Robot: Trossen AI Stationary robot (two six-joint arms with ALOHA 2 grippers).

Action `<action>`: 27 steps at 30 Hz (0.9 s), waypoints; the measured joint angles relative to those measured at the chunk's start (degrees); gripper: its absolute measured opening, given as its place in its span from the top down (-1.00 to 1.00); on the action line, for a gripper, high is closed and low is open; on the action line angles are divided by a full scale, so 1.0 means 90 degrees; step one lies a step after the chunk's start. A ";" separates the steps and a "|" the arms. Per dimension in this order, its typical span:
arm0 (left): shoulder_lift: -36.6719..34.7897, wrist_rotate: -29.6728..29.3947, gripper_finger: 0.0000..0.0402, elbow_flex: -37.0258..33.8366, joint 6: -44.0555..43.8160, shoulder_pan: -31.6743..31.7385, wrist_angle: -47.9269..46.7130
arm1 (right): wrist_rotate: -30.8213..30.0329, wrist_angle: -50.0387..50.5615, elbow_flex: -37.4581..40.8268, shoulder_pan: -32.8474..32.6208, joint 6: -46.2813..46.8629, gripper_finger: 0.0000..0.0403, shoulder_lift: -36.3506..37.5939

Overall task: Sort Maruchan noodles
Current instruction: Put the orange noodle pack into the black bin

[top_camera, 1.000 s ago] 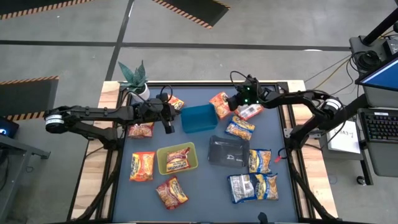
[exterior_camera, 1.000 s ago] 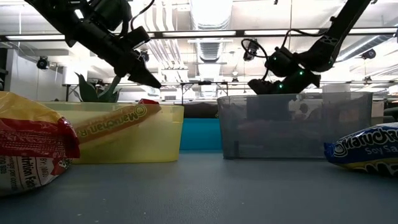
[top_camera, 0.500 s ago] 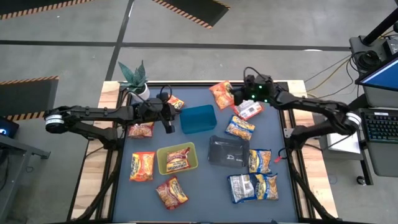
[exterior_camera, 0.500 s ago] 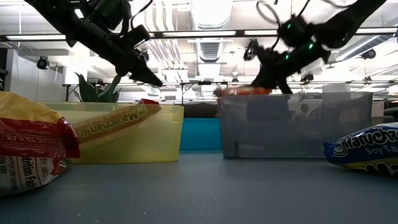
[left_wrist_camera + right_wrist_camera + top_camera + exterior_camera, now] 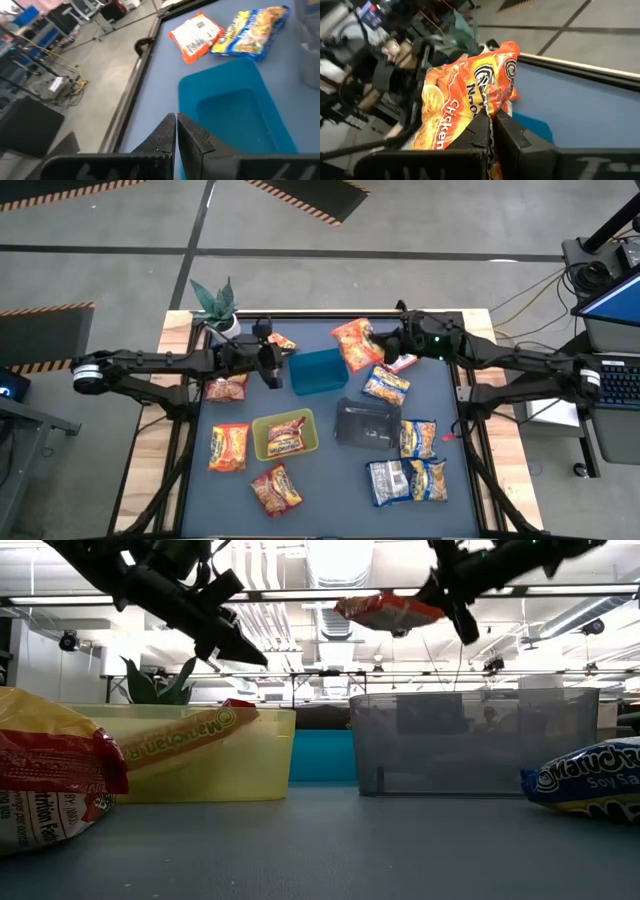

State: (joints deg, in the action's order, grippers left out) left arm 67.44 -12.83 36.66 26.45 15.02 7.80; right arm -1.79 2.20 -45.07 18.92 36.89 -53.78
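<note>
**Orange packet lifted above the trays, left arm waiting**

High view, read from left to right: the left hand (image 5: 268, 370) hangs closed and empty just beside the blue tray (image 5: 320, 370), with a potted plant (image 5: 215, 305) at the table's (image 5: 320, 480) far left corner. An orange packet (image 5: 228, 447) lies flat near the yellow-green tray (image 5: 283, 435), which already holds one red-orange packet (image 5: 287, 436); another red-orange packet (image 5: 276, 488) lies nearer the front edge. Right of centre stands the dark tray (image 5: 366, 424). Above the gap between the blue tray and the right-hand packets, the right hand (image 5: 385, 343) is clamped shut on the held orange packet (image 5: 356, 345), which the low view shows raised clear above the tray rims. Blue-and-yellow packets (image 5: 418, 438) cluster on the right side of the table, and a pink-white packet (image 5: 402, 361) lies just beside the right hand.

The step in hand appears to be carrying the held packet to its tray. To do it well, the packet should probably be kept high enough to clear the tray walls, centred over the chosen tray, lowered until it is inside the rim, and only then released. The grip is on one edge, so the packet hangs tilted and may swing.

Which tray is intended cannot be told. The right wrist view shows the held packet's face but hides most of the table behind it. In the low view the tray walls hide what lies inside and behind them.
</note>
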 joint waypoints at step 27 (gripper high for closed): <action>0.0000 -0.0016 1.00 0.0023 0.0175 0.0027 -0.0020 | 0.0181 0.9607 -0.6138 -0.2483 0.2954 0.96 -0.4091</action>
State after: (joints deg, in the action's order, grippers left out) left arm 67.44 -12.97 36.86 28.02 15.27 7.62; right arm -0.16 88.67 -100.32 -3.43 63.48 -90.60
